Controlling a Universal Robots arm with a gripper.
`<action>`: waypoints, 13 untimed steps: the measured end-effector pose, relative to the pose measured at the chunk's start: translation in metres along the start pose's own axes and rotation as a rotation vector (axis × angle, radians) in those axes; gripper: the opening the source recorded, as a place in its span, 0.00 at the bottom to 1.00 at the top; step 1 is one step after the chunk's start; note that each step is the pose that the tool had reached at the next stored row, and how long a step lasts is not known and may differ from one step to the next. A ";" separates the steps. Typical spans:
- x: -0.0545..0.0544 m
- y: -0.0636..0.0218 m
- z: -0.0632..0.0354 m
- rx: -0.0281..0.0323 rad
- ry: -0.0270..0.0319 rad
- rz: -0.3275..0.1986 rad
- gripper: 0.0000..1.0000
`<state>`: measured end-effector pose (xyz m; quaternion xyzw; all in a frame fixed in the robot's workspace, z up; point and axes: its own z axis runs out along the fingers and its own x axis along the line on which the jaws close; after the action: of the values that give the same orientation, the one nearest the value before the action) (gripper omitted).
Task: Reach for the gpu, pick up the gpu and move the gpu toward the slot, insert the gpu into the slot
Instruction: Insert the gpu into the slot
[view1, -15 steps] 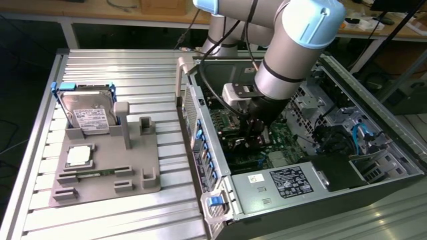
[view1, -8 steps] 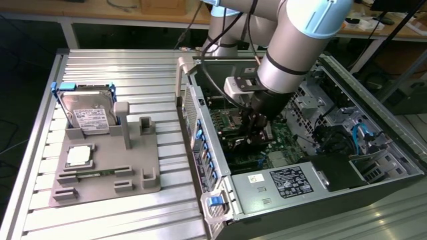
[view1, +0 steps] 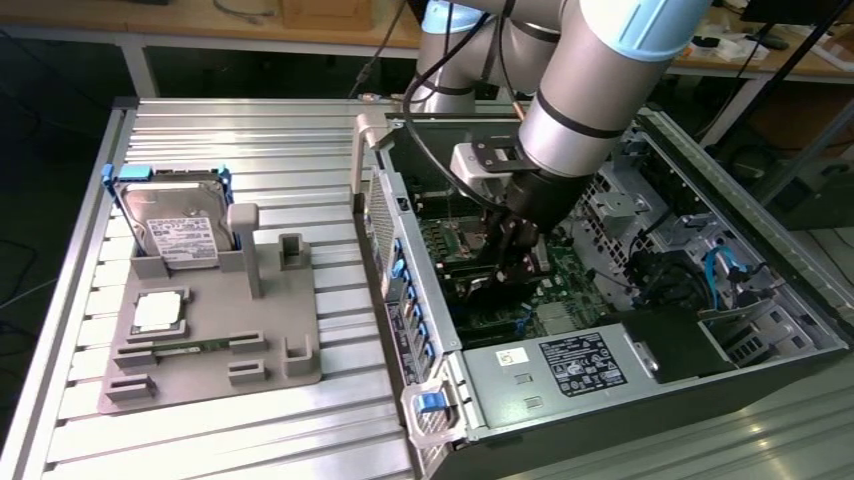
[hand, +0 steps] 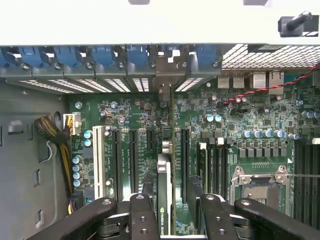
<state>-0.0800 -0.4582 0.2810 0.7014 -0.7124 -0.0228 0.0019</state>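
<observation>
One pincer (hand: 165, 220) inside open computer case (view1: 747, 250), part open around gpu (hand: 164, 185); I see card edge-on between black fingers (hand: 142, 215), upright over motherboard (hand: 240, 120). Gpu bracket end reaches toward case rear wall, above slot (hand: 169, 150); cannot tell if seated. Outside case, on bench (view1: 267, 130): hard drive (view1: 180, 225) in grey fixture (view1: 214, 340).

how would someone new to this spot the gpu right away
Look inside the open computer case, over its green motherboard. Between the black gripper fingers stands the gpu, edge-on. Unlike the long black sockets around it, it is a thin upright card.
</observation>
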 end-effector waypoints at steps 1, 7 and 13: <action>0.000 0.0000 0.0000 0.0000 -0.0001 0.000 0.40; 0.000 0.0000 -0.0002 -0.0002 0.0003 0.000 0.25; 0.000 0.0000 -0.0002 -0.0002 0.0003 0.000 0.11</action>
<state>-0.0800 -0.4583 0.2811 0.7014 -0.7124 -0.0228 0.0020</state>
